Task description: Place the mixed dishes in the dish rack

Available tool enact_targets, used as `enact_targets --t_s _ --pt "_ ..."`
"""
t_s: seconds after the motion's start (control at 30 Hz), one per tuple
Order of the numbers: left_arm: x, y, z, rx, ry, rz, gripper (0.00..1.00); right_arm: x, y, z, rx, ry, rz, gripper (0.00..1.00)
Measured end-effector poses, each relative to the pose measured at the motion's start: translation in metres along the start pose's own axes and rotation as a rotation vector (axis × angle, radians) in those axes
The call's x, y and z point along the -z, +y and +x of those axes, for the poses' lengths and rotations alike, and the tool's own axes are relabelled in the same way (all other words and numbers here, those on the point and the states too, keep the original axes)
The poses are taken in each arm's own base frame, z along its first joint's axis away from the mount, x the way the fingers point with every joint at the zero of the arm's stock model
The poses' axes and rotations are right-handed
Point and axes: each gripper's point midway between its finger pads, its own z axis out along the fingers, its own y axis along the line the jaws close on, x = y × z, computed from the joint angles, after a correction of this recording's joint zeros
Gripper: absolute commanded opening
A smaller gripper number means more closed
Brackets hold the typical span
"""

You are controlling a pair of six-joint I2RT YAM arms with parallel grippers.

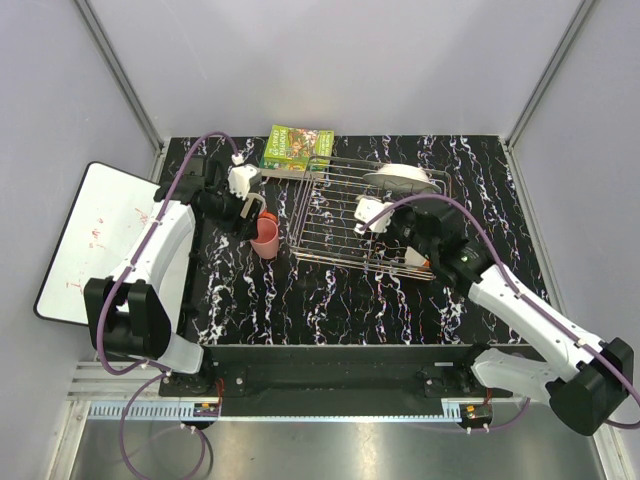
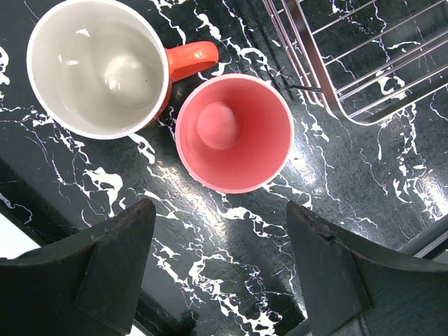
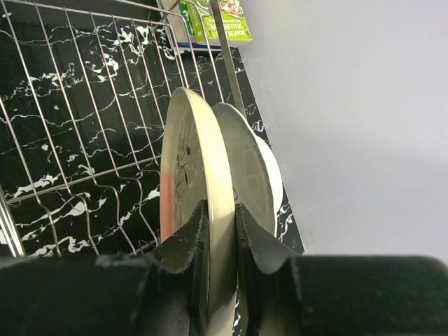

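Right hand (image 3: 220,213) first: its two fingers are pinched tight on the near rim of the pink-and-cream plate (image 3: 189,175), one finger on each face; the plate stands on edge in the dish rack (image 1: 335,215), toward its far right corner; just behind it stands a white plate (image 3: 248,164), also on edge, so that's two plates in the rack. Over to the left hand (image 2: 220,217): fingers spread wide, holding nothing, touching nothing, hovering over the desk (image 1: 330,300) just left of the rack; below it sits one salmon-pink cup (image 2: 234,133), upright and empty, and right beside that one orange mug (image 2: 98,66) with a cream inside, its handle pointing at the rack. One green book (image 1: 296,147) lies at the rack's far edge; one white board (image 1: 95,240) sits off the desk's left side.
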Motion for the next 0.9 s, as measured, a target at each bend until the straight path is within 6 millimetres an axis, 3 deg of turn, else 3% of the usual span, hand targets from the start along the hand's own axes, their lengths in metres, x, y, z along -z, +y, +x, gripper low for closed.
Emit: enact_targets --t_s 0.27,0.5,0.77,0.9 --pt "-0.007 -0.004 -0.001 0.023 0.016 0.017 0.78 0.005 0.006 -0.001 -0.003 -0.011 -0.016 0.0" --pt "-0.022 -0.028 -0.025 -0.026 0.011 0.066 0.77 0.003 0.016 0.001 0.056 -0.017 -0.054 0.0" --pt "-0.023 -0.03 -0.027 -0.029 0.013 0.07 0.77 -0.024 0.047 0.019 0.139 0.046 -0.176 0.0" --pt "-0.025 -0.03 -0.026 -0.029 0.017 0.073 0.77 -0.033 0.05 0.022 0.157 0.071 -0.201 0.0"
